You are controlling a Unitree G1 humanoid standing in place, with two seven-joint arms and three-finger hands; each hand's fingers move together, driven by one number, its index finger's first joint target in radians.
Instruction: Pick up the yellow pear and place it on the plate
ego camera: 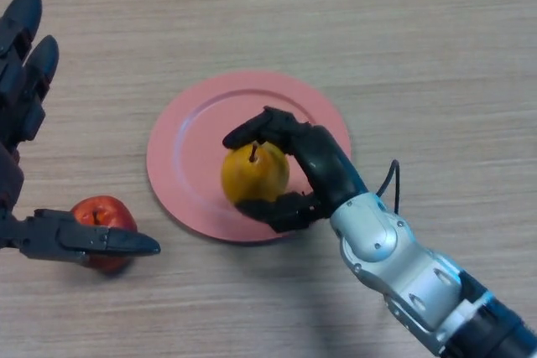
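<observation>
Inside the curl of the robot's right hand point(315, 169), a plump yellow pear with a short brown stem point(254, 174) sat upright over the round, flat pink plate point(189, 144). The fingers arched over the fruit's top, close by the stem, while the thumb closed under its near side, so the hand was grasping the pear from the side rather than from above. That side-on wrap probably suited the fruit's rounded body, which would slip out of a lighter pinch. Whether the pear's base was already resting on the plate or hung just above it could not be told from this view.

The plate spread out from under the hand, mostly away from the wrist and toward the robot's left, and held nothing but the pear, which was roughly over the plate's middle. By my judgement the task was almost done: what remained was to settle the fruit, loosen the fingers and draw the hand back without rolling it off the plate.

Well apart from the right hand, to the left of the plate, the left hand point(23, 73) was released, its fingers straight and spread, gripping nothing. Beneath its thumb, on the pale wood-grain table point(419, 39), lay a small red apple point(104, 215), just off the plate's rim and not part of the job.
</observation>
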